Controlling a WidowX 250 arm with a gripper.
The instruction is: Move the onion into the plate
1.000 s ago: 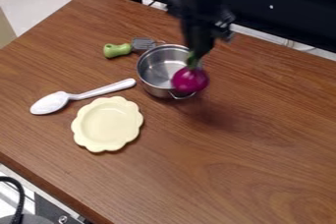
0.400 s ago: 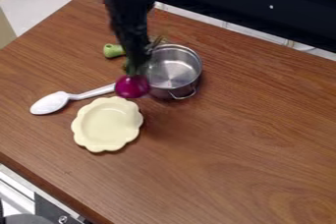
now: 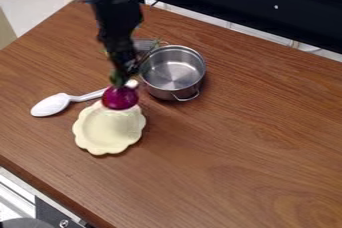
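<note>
Onion [image 3: 120,98] shifted from nr pot [image 3: 162,91] to plate's [image 3: 108,133] far rim, tool [image 3: 121,76] pinching its top; prob. centre, then lower.

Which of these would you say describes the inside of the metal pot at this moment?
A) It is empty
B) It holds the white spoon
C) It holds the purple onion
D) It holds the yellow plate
A: the bare metal bottom of the pot shows, with nothing lying on it.
</note>
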